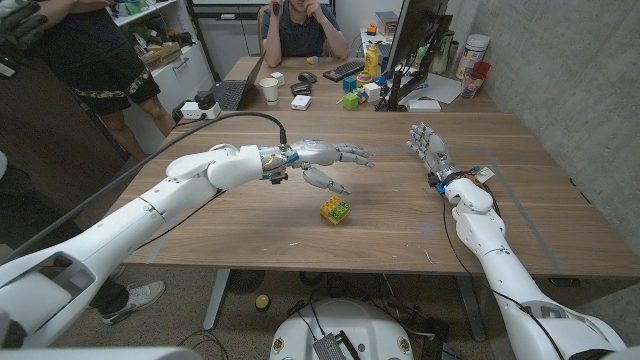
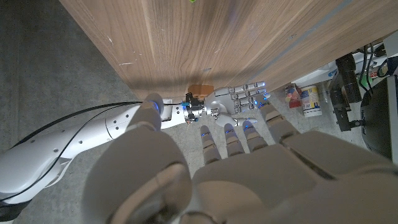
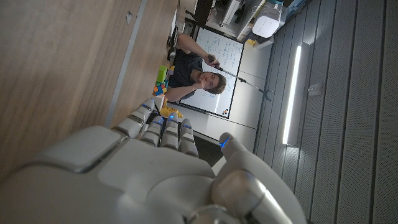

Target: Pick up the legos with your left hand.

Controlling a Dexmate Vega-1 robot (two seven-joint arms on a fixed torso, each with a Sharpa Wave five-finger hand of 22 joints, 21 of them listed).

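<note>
Office clutter and a seated person (image 1: 300, 25) form the backdrop as the robot works at a wooden table (image 1: 250, 215) with a pale, grained top. Its left hand (image 1: 325, 165) hangs over the middle of the table, fingers spread and thumb dropped below them, holding nothing. The legos (image 1: 335, 209), a small block of yellow and green bricks clipped together, sit on the table just beside and slightly nearer the robot than that hand's fingertips, not touched by it. Well apart from the legos, toward the robot's right, the right hand (image 1: 428, 148) is held edge-down above the table with fingers extended and apart, also empty; it appears again beyond the table edge in the left wrist view (image 2: 239, 102). Judged from the pictures, the block is light, rigid moulded plastic with smooth, somewhat slippery sides and square corners, unlikely to break but liable to skid on the wood or split at a seam if squeezed unevenly. A pinch across two opposite flat sides, thumb against fingers, looks like the surest hold.
</note>
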